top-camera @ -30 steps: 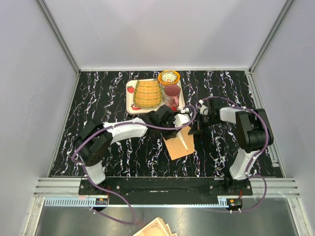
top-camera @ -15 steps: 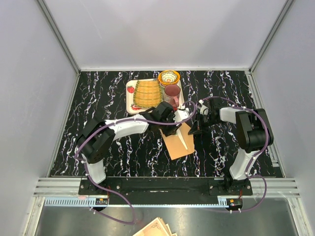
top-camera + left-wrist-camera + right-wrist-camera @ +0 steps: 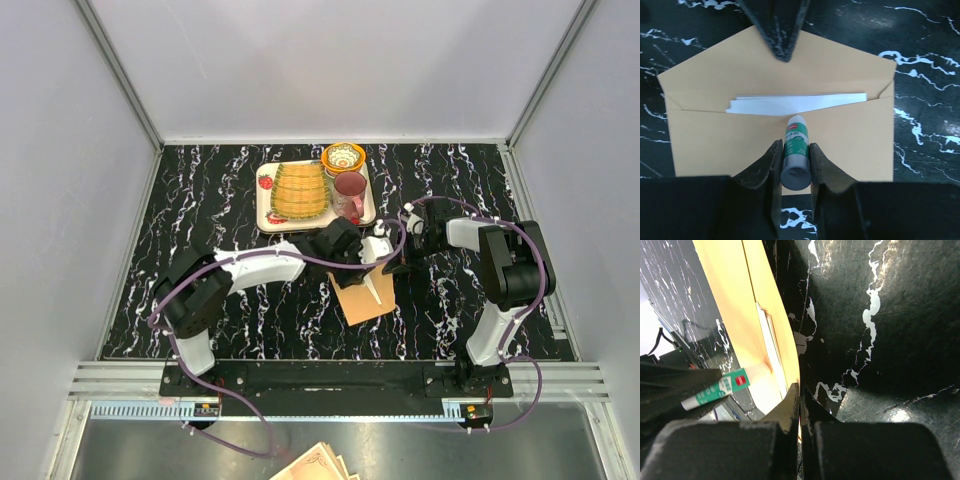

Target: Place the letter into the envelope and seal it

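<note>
Now your left tool [image 3: 796, 167], clenched on the glue stick [image 3: 796, 147], points slantwise down at the envelope's [image 3: 855, 140] open flap [image 3: 835, 62], pinned by your closed right tool [image 3: 800, 392].

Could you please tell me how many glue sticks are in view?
1: a green-labelled glue stick held between the left fingers, its tip at the mouth of the envelope, by the letter. No other shows.

A tray [image 3: 262, 200] by the tabletop's [image 3: 200, 200] far edge holds a stripy yellow thing [image 3: 298, 190] and a red cup [image 3: 349, 193]. A yellow bowl [image 3: 343, 158] sits at its far right corner. A green glue stick [image 3: 796, 150] is mid-tabletop.
</note>
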`<state>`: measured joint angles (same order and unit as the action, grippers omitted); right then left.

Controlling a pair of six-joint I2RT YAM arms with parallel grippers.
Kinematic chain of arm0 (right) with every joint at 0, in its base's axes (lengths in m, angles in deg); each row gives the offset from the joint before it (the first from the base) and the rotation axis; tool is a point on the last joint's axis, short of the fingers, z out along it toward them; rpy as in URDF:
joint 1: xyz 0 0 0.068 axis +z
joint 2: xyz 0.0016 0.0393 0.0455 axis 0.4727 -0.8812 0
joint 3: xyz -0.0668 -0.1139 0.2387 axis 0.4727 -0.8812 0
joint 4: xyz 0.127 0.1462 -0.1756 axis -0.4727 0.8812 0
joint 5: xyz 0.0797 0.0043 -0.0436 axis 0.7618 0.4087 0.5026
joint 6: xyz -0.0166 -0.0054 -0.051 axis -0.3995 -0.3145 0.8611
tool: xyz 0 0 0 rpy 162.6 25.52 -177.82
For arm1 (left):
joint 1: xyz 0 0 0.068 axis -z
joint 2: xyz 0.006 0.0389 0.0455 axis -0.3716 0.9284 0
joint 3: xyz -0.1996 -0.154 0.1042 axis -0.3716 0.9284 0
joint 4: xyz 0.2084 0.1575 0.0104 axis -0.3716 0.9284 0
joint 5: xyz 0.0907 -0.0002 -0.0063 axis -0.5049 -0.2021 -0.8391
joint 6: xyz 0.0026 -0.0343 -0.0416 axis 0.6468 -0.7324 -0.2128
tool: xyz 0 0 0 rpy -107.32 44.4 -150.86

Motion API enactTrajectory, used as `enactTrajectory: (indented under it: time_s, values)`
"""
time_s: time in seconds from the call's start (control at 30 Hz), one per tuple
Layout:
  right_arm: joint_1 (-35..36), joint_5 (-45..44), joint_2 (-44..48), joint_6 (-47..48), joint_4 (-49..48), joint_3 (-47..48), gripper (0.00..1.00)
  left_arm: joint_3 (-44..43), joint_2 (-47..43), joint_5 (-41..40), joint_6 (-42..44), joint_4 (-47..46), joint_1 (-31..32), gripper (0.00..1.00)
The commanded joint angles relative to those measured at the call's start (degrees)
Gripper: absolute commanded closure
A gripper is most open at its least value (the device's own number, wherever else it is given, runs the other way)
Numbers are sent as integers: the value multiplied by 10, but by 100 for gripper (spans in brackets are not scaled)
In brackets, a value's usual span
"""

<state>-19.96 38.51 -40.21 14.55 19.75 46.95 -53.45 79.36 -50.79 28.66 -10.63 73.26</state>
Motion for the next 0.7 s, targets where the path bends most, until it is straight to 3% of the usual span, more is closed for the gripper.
enactTrajectory:
  time_s: [0.0, 0.37, 0.67]
  values:
    - [0, -9, 0, -3, -9, 12, 100, 14, -20, -2, -12, 22, 9, 100]
    - [1, -5, -3, -3, -9, 13, 100, -28, 7, 1, 25, 69, -61, 100]
    - [1, -5, -4, -3, -6, 15, 100, -19, -6, 36, 32, 72, -6, 100]
